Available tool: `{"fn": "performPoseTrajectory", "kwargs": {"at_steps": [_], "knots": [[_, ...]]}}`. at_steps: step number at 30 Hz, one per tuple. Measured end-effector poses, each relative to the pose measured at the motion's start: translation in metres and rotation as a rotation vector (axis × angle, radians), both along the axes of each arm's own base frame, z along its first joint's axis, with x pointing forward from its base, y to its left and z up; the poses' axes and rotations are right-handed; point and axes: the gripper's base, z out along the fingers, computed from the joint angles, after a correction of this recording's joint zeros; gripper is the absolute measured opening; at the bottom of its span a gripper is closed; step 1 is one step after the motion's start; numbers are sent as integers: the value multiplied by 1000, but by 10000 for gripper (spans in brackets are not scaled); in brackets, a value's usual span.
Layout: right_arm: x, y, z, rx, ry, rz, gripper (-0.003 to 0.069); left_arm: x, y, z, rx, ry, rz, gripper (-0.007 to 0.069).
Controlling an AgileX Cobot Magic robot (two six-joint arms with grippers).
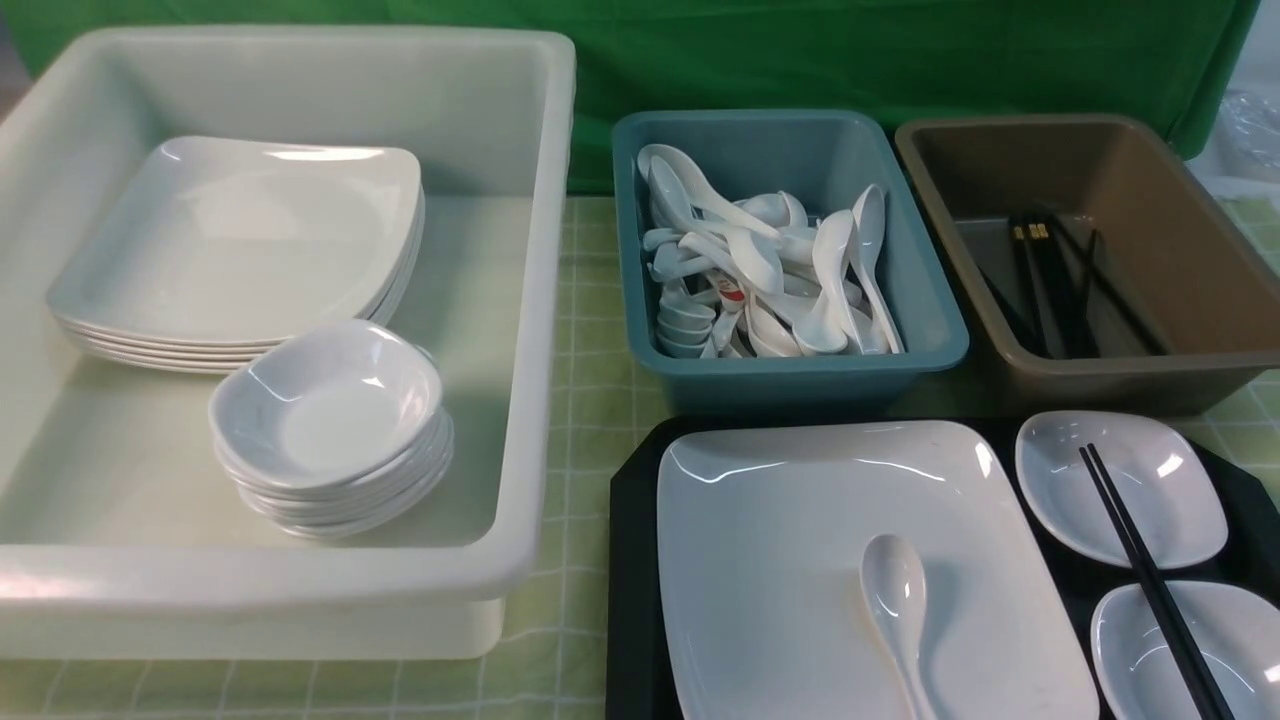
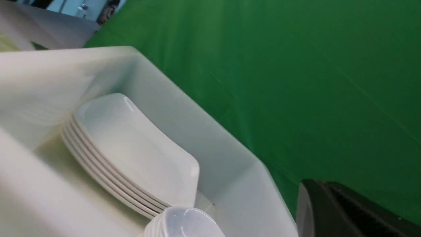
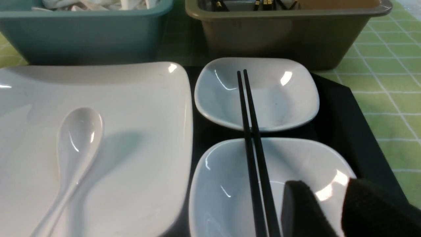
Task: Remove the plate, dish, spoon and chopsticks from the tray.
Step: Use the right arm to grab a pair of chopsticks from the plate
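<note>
**Fingers, tray and surroundings: itemised**

Right fingers [image 3: 306, 210]: apart, empty, over the near dish [image 3: 230, 184], just beside the chopsticks [image 3: 250, 131].
Left fingers [image 2: 332, 210]: only a dark edge, probably theirs, shows; together, facing the white bin [image 2: 230, 158].
Tray [image 1: 630, 520]: black, on the tabletop [image 1: 590, 400], in front of the teal bin [image 1: 930, 330] and brown bin [image 1: 1180, 270].
Plate [image 1: 780, 560]: glossy white, on the tray's left part, with the spoon [image 1: 895, 600] lying in it.
Chopsticks: black pair bridging the near dish and the far dish [image 1: 1150, 480].
</note>
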Motion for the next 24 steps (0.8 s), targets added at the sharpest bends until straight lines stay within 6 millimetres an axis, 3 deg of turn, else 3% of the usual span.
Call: {"fn": "performPoseTrajectory", "kwargs": {"at_steps": [6,10,15,19,24], "knots": [[0,0,0,0,0,0,240,10,-12,55,299,164,-124,10],[0,0,0,0,0,0,240,37,-28,93,530,321,-367,10],[1,0,4,3,-47,1,240,68,-52,121,625,374,-592,10],[3,1,14,80,-152,-10,242,82,-62,123,644,392,-660,10],[5,1,31,417,-317,-51,237,87,-67,118,656,419,-694,10]]}}
